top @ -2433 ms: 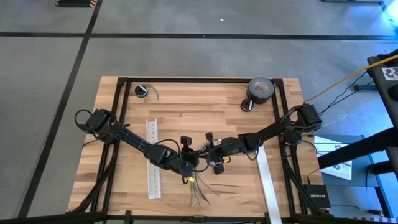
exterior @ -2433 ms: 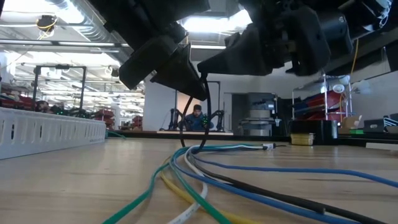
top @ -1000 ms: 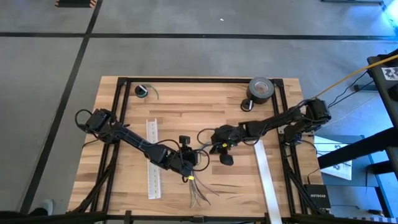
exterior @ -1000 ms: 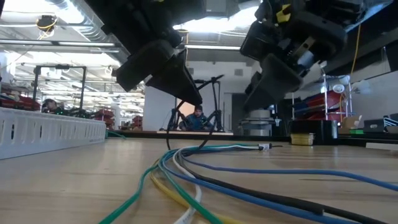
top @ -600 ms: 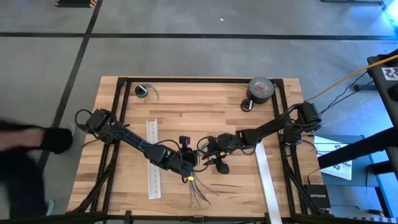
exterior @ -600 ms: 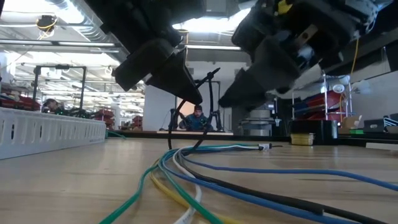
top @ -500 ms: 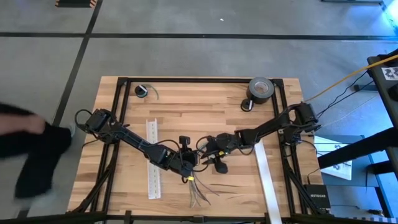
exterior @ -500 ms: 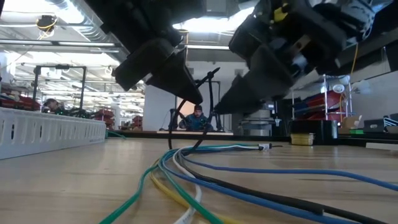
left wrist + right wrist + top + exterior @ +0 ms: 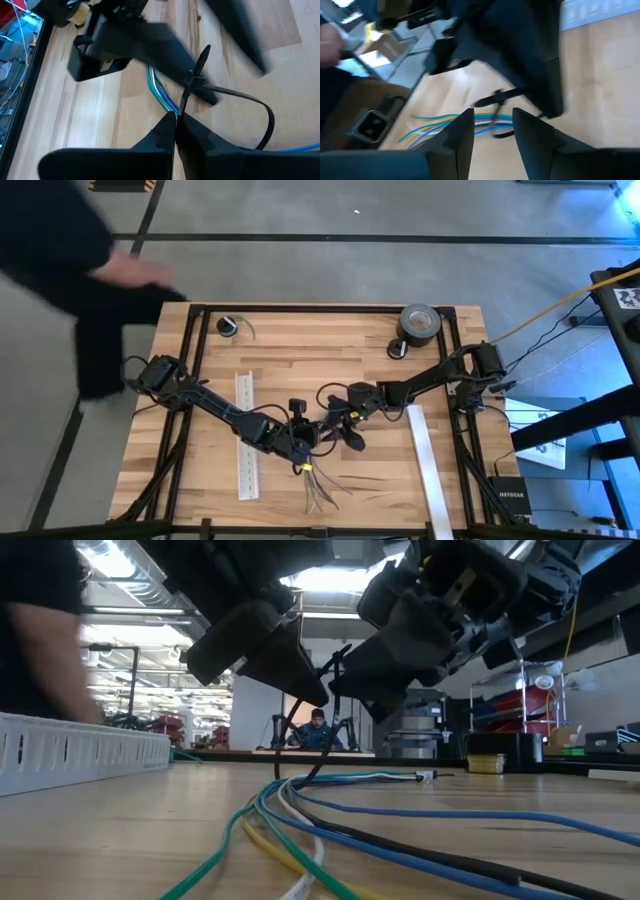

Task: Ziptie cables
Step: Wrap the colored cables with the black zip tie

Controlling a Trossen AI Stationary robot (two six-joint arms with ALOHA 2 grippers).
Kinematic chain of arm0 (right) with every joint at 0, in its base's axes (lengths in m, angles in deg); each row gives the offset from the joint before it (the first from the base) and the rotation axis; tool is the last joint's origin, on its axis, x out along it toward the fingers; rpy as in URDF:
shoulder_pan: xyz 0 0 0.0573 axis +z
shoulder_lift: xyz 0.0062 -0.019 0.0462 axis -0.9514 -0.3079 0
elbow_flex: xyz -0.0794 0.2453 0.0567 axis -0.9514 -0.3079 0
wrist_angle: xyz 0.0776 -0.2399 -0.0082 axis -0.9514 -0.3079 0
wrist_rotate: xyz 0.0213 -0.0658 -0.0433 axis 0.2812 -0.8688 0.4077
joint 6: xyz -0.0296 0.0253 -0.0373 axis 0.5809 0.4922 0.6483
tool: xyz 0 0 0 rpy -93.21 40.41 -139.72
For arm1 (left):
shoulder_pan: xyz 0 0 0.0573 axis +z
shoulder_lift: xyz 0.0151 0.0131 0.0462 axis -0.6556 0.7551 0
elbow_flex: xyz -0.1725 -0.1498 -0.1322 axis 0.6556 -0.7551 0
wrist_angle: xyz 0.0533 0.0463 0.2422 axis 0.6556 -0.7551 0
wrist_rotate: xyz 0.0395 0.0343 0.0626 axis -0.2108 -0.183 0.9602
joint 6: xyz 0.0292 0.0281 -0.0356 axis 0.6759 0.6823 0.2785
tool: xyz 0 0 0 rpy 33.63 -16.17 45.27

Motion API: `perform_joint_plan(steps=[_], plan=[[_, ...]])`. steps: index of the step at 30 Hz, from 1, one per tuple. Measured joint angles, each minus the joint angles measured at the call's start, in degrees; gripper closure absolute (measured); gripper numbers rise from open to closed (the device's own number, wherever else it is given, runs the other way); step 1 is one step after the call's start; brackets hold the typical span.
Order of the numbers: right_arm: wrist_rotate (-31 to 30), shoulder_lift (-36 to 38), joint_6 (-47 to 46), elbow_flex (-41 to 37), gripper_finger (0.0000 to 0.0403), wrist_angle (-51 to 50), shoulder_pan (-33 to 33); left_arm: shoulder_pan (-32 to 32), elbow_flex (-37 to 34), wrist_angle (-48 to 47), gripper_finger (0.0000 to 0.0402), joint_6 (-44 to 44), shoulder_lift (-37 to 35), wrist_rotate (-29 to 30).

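Note:
The cables (image 9: 318, 488) lie fanned on the wood near the table's front edge, and in the low view the cables (image 9: 300, 815) run toward the camera. A black ziptie (image 9: 192, 85) loops round them, with its free tail (image 9: 345, 652) sticking up. My left gripper (image 9: 175, 121) is shut on the ziptie just above the bundle, mid-table (image 9: 303, 446). My right gripper (image 9: 492, 122) is open close beside it on the right (image 9: 334, 428). Its fingers stand on either side of the ziptie's tail; whether they touch it, I cannot tell. My left gripper pinches the ziptie's strip (image 9: 181, 106) between its two shut fingers, just below the ziptie's head (image 9: 195, 80). The fingers slant down from the table's left. The loop (image 9: 267, 120) hangs free beside them and passes round the cables, which lie on the table.
Two long white strips lie on the table, a slotted one at the left (image 9: 245, 435) and a plain one at the right (image 9: 425, 470). A tape roll (image 9: 420, 323) and a small coil (image 9: 229, 327) sit at the far edge. A person in dark clothes (image 9: 90, 270) leans in at the far left corner.
My right gripper has turned and now stands close to my left gripper and the ziptie's tail. My left gripper and the ziptie have kept still. A person has walked up along the table's left side to its far left corner.

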Motion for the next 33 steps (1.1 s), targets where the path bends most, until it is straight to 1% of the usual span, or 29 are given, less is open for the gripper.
perform_joint_plan(steps=[3,6,8,12,14,18,23,28,33], plan=[[0.31,0.0,-1.19,0.0,0.0282,0.42,0.18,0.01,0.0,0.02,0.0402,0.0,0.0,0.01],[-1.77,0.0,-1.27,0.0,0.0298,0.64,0.15,0.0,0.0,0.0,0.0401,0.01,0.0,0.0],[-1.73,0.0,-1.29,0.0,0.032,1.29,0.13,0.01,0.0,0.0,0.0401,0.0,0.0,0.02],[-1.73,0.07,-1.36,0.0,0.038,2.22,0.13,-0.01,0.0,0.02,0.0401,0.0,0.0,0.01],[-1.77,0.07,-1.36,0.0,0.0396,1.2,0.13,-0.01,0.0,0.02,0.0401,0.0,0.0,0.0],[-3.22,0.07,-2.68,0.0,0.0399,0.9,0.15,0.01,0.0,0.02,0.0401,0.33,0.0,0.02],[-4.69,0.07,-3.43,0.0,0.0402,0.86,0.15,-0.06,0.0,1.3,0.0401,3.75,0.0,0.04],[-4.65,0.07,-5.65,0.0,0.0402,0.85,-0.73,-0.79,0.0,1.75,0.0401,10.07,0.0,0.18],[-3.17,0.07,-8.21,0.0,0.0402,0.86,-1.84,-1.34,0.0,1.69,0.0401,16.74,0.0,0.48]])
